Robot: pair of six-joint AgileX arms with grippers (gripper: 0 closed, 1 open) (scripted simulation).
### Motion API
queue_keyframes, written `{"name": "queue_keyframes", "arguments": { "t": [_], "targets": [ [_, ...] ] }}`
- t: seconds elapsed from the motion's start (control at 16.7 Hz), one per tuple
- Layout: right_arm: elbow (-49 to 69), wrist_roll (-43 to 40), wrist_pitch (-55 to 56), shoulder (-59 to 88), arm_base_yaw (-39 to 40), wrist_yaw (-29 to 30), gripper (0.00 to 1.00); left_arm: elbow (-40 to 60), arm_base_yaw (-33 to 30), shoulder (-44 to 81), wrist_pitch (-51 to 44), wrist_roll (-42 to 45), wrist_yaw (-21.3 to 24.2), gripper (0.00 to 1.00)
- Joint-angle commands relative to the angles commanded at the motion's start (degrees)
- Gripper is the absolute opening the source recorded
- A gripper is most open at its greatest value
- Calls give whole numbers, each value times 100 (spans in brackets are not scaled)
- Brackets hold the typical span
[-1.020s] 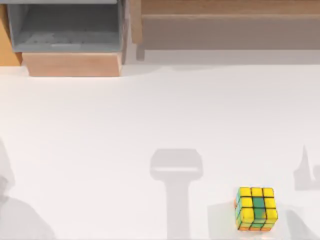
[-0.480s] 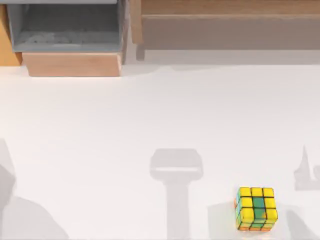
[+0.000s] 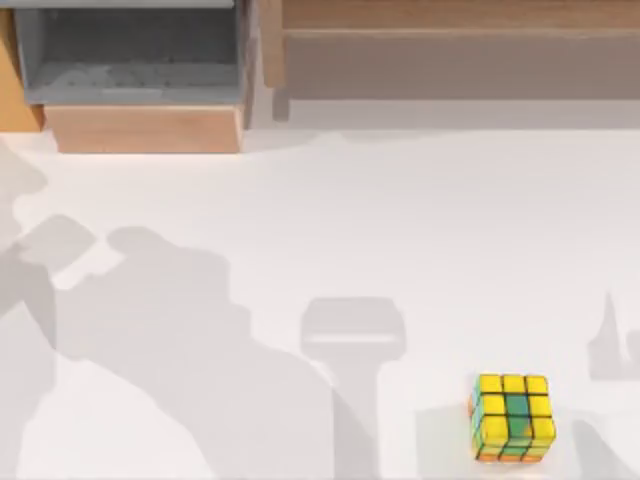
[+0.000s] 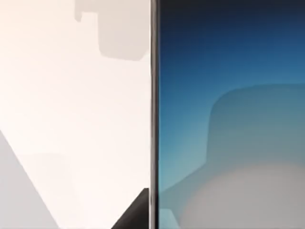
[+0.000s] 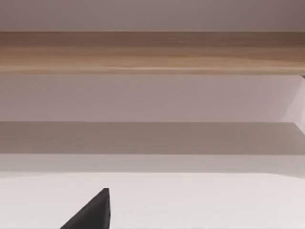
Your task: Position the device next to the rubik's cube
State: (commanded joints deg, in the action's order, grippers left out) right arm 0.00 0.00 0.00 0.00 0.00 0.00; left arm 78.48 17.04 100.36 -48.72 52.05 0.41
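Observation:
The rubik's cube (image 3: pixel 512 417) rests on the white table near the front right, its top yellow with some green squares. The device (image 4: pixel 228 114) is seen very close in the left wrist view, a black-edged phone with a blue-to-grey screen over the white surface. A dark part of my left gripper (image 4: pixel 136 214) shows just beside the device's long edge. A dark part of my right gripper (image 5: pixel 93 212) shows low in the right wrist view, above the bare table and facing the wooden shelf.
A grey open drawer (image 3: pixel 130 55) in a wooden cabinet stands at the back left. A long wooden shelf (image 3: pixel 450 40) runs along the back right. Broad arm shadows (image 3: pixel 170 330) lie over the left half of the table.
A large shadow has spread from the left edge across the left half of the table. The rubik's cube has not moved.

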Motion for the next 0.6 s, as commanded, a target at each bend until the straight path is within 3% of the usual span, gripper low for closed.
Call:
{"name": "queue_keyframes", "arguments": {
  "t": [0.6],
  "targets": [
    [0, 0, 0, 0, 0, 0, 100, 1377, -3265, 415, -629, -4664, 20, 0]
  ]
}}
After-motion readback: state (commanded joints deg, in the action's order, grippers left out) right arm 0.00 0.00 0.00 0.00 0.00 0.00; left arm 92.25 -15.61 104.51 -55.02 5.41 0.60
